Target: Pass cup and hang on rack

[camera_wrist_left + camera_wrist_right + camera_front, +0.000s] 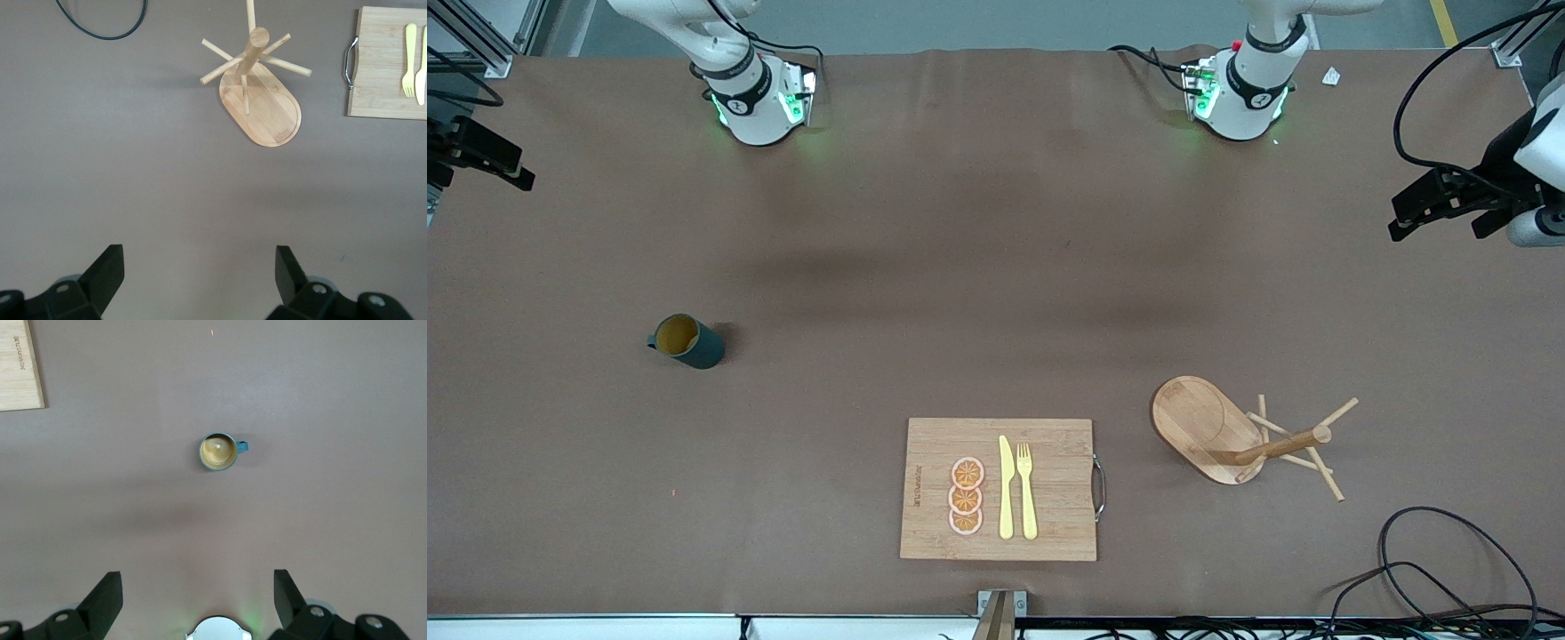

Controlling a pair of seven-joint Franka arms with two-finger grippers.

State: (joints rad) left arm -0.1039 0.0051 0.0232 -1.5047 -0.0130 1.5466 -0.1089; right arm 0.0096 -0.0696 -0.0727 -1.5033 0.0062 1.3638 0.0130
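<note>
Cup [687,341] upright on table [960,267] toward right arm's end; rack [1232,440] beside cutting board [1000,489] toward left arm's end. Left gripper [200,277] spread above rack's end, right gripper [198,597] spread above cup's, both empty

Brown table covering [996,267]: matt, cloth-like, faintly creased. Dark teal cup with mustard-yellow inside [687,341]: smooth, dull sheen. Light wooden mug rack [1232,437]: bare sanded wood, satin. Rectangular bamboo cutting board [1049,462]: striped grain, metal handle. Pale yellow knife [1006,489] and fork [1026,491]: plastic-looking, smooth.
</note>
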